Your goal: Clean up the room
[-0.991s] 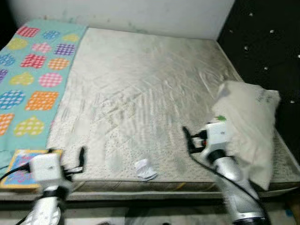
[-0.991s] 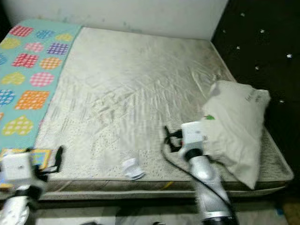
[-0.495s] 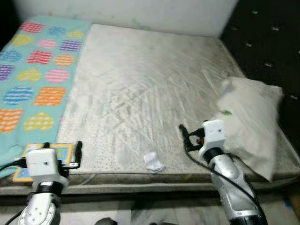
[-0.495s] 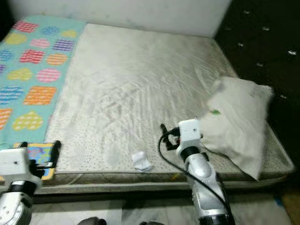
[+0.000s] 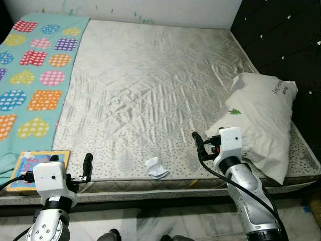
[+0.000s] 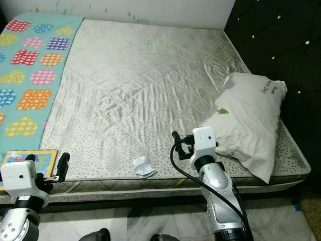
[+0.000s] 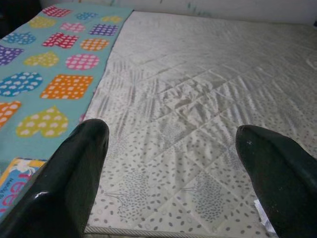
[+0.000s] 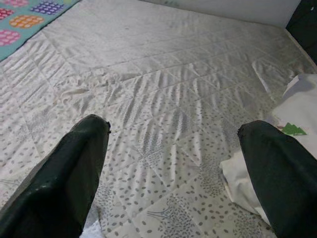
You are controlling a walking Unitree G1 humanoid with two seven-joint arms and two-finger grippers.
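A crumpled white tissue (image 5: 157, 167) lies on the grey quilted mattress (image 5: 150, 80) close to its front edge. A colourful book (image 5: 32, 168) rests at the front left corner, on the teal heart-patterned blanket (image 5: 35, 65). A white pillow (image 5: 261, 123) leans at the right against the black headboard (image 5: 281, 35). My left gripper (image 7: 173, 163) hovers open at the bed's front edge, between the book and the tissue. My right gripper (image 8: 171, 173) is open low over the mattress, right of the tissue, with the pillow (image 8: 297, 114) beside it. Neither holds anything.
A white wall (image 5: 150, 7) runs along the far side of the bed. Pale marble floor (image 5: 150, 226) lies under the front edge. The headboard closes off the right side.
The whole picture has shifted and sharpened, so the camera moved. Both grippers stay open near the front edge. Tissue, book and pillow lie where they were.
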